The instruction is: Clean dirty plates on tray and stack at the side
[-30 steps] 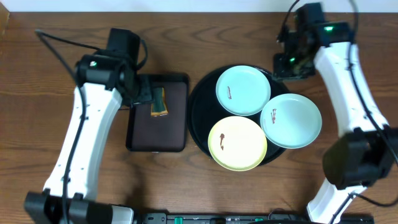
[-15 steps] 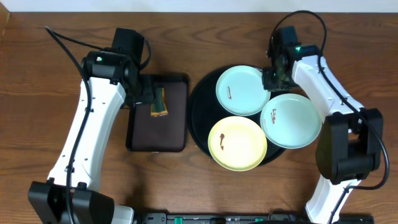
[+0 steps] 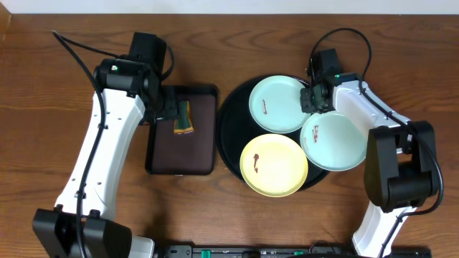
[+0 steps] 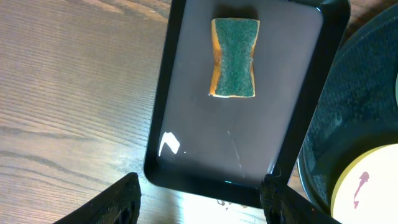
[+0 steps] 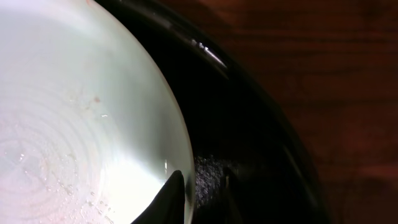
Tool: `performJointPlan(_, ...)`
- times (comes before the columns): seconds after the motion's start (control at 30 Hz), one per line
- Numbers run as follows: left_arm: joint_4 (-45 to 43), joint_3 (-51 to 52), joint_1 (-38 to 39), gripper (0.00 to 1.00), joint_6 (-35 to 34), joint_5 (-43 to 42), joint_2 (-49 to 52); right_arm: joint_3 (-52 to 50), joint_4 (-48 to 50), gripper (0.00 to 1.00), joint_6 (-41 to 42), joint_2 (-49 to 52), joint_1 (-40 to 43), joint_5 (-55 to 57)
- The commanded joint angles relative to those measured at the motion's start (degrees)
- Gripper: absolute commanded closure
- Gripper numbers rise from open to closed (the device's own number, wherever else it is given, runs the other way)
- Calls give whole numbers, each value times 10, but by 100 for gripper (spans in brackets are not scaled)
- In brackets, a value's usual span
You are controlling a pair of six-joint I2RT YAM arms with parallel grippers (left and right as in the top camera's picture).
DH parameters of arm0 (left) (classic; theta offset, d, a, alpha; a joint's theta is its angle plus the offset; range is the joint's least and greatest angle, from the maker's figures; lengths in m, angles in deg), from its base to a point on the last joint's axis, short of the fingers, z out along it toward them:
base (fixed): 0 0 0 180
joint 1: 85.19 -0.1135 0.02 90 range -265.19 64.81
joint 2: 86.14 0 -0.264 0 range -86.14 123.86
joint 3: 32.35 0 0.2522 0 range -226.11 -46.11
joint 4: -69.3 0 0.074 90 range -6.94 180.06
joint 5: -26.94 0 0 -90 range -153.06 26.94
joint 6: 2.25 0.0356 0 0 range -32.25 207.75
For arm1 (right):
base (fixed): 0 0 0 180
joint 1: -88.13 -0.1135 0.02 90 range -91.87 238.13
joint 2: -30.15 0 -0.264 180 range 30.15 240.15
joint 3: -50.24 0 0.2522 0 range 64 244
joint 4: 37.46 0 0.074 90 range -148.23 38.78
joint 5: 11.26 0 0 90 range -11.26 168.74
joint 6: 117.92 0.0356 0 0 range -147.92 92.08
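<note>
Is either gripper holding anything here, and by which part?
Left gripper: nothing, open above the brown tray. Right gripper sits at the rim of a mint plate; grip cannot be confirmed.

Three plates lay on round tray (image 3: 229, 140): rear plate (image 3: 280, 104), right plate (image 3: 336, 140) overhanging the rim, front plate (image 3: 273, 165). Rectangular tray (image 3: 183, 154) sat left of it, sponge (image 3: 183, 118) in its rear half.

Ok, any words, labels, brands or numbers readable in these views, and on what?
None readable in any view.
No print shows on the plates, the black tray, the brown tray or the sponge.
The dark marks on the plates are smears, not writing.
</note>
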Motion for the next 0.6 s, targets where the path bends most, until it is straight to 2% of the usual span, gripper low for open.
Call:
performJointPlan(0.0,3,4,1,37,-5,1,-2,-6,9,82,7,9,-5,-9)
performJointPlan(0.23,3,4,1,37,-5,1,-2,-6,14,85,7,9,-5,-9)
performJointPlan(0.47,-11,16,1,37,-5,1,-2,-6,24,98,7,9,-5,-9)
performJointPlan(0.57,-35,37,1,36,-5,1,-2,-6,23,99,7,9,-5,-9)
